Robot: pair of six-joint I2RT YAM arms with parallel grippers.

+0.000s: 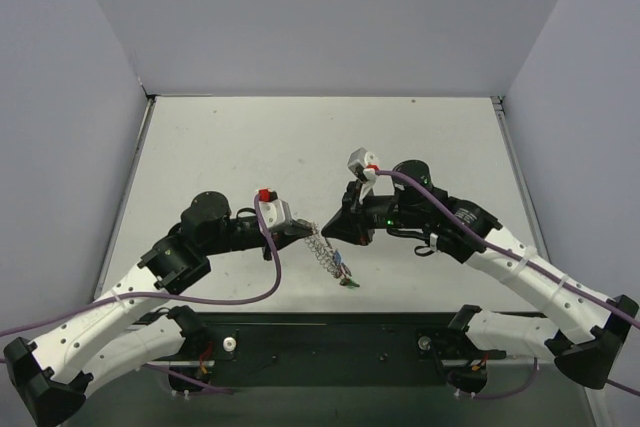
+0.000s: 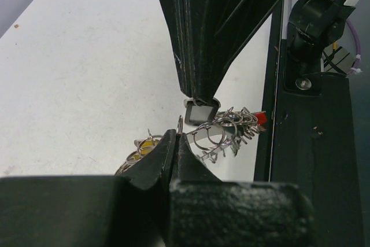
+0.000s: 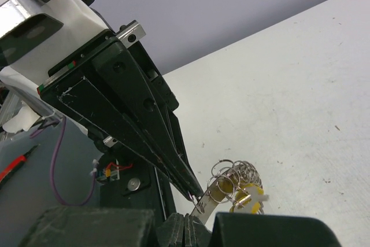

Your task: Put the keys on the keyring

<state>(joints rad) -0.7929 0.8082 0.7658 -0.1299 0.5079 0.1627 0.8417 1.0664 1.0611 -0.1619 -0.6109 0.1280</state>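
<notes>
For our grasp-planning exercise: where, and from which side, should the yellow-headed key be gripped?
Probably the yellow head, approached from the right in the right wrist view, over the table: it juts beyond the keyring coils, while its metal end hides among them.

Silvery coiled keyring (image 1: 320,245) — coloured keys (image 1: 346,277) bunched at its near end.

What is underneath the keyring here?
Below the keyring, keys with coloured heads bunch over the white table. The left gripper and right gripper are both at its far end, so the near end with the keys hangs free.
</notes>
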